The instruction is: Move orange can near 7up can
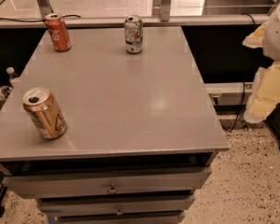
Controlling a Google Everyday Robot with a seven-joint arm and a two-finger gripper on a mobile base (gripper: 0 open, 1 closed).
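The orange can (44,113) stands near-left on the table (130,101), well apart from the 7up can (133,34). The gripper (269,91) hangs off its right side — open or closed, I cannot tell.

A grey worktop (130,101) carries three drink cans, all standing upright and well apart. The orange can (44,113) stands near the front-left corner, its silver top open and a dark triangular mark on its side. The 7up can (133,34), white and green, stands at the far edge, about midway along it. A red cola can (58,32) stands at the far-left corner. The gripper (269,90), pale yellow under a white arm part, hangs beyond the worktop's right edge, touching no can. Drawers (112,183) sit under the front edge.
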